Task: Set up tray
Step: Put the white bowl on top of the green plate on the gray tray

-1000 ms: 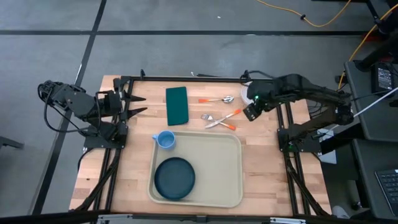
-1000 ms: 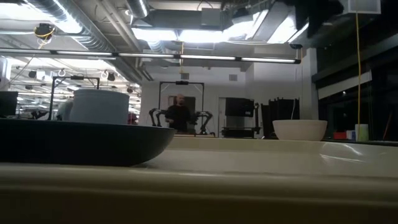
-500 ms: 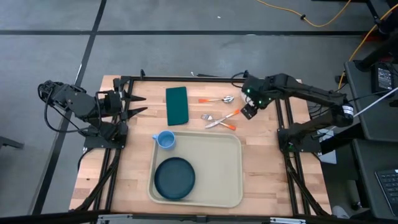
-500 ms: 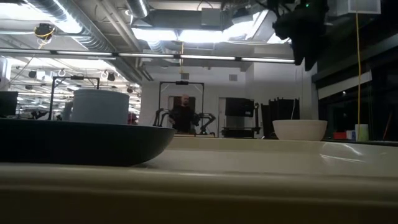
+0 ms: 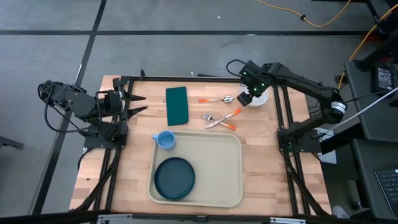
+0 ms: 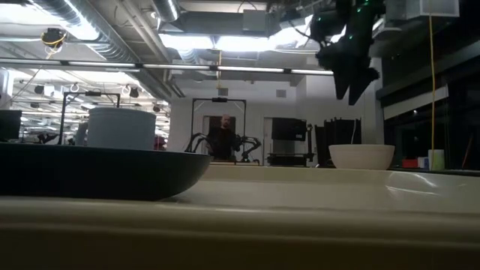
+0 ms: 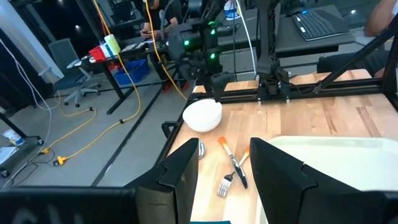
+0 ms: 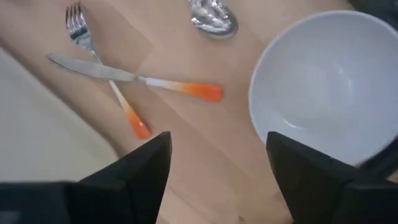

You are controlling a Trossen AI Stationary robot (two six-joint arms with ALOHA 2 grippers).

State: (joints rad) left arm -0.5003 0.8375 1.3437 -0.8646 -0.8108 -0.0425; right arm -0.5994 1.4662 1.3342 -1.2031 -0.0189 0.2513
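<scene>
The tray [image 5: 214, 155] near the front of the table holds only a plate [image 5: 175, 177] and the cup, while the right gripper [image 5: 245, 99], fingers wide and empty, hovers by the bowl [image 5: 260, 98]; cutlery and napkin wait outside.

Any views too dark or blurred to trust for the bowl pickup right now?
Low view: backlit by ceiling lights, so the plate and right gripper are silhouettes. Right wrist view: soft with blur, yet the white bowl, fork and knife are readable. High view: evenly lit, sharp.
</scene>
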